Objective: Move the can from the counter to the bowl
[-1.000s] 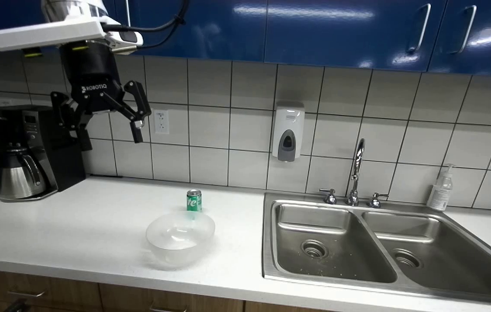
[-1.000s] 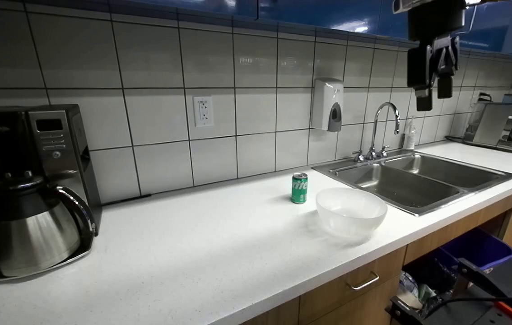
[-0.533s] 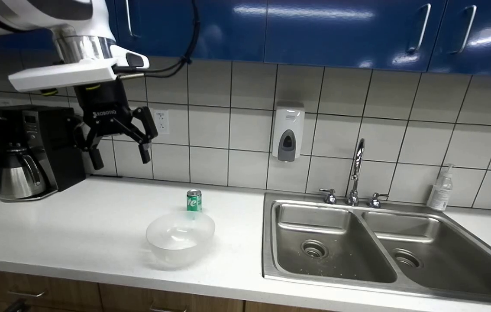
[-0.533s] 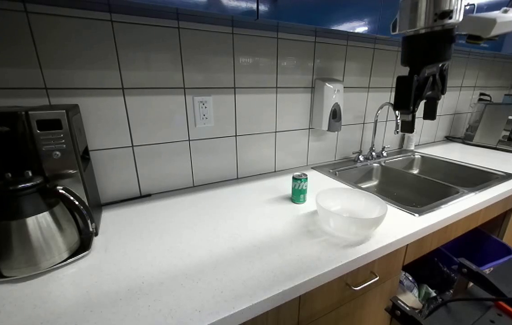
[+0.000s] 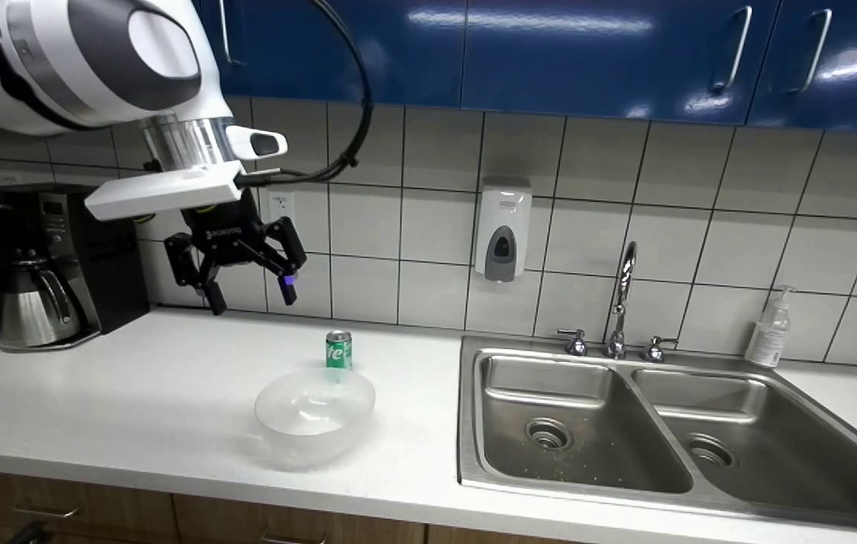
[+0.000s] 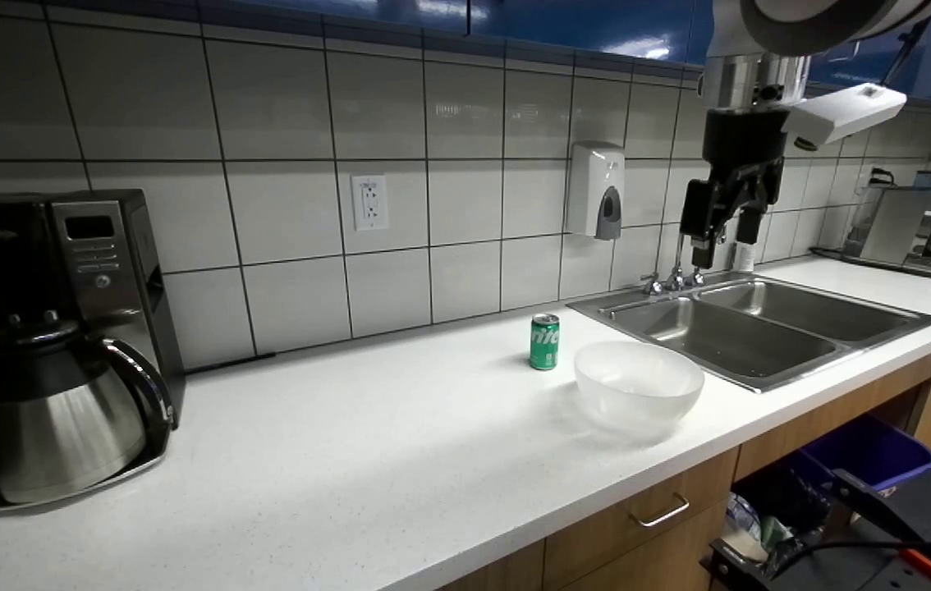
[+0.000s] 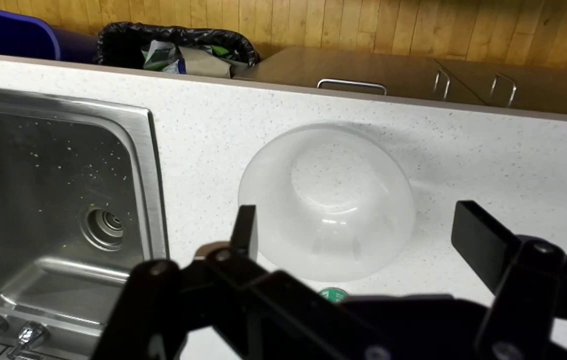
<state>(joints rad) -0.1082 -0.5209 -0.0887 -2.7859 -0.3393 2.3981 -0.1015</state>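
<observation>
Coffee maker (image 5: 107, 264), a steel carafe (image 5: 35, 316) sitting on its base, is standing at the far left of an exterior view, on the long white counter (image 5: 134, 385). Next, the white robot arm (image 5: 88, 64) is filling the upper left corner, and its black gripper (image 5: 252, 296) is hanging over the counter, its jaws standing wide apart. Farther right, the see-through bowl (image 5: 307, 449) is resting on the counter; in the wrist view most of it is showing between the jaws. The small green can (image 5: 338, 350) is standing upright on the counter just behind the bowl from this side; in an exterior view the can (image 6: 545, 343) is standing just beside the bowl, a white strip showing between them. Then a soap dispenser (image 5: 504, 219) is hanging on the tiled wall (image 5: 368, 219), the steel double sink (image 5: 471, 423) is lying in the counter with its curved faucet (image 5: 624, 283) rising behind, and a pump bottle (image 5: 770, 336) is standing at the far right.
</observation>
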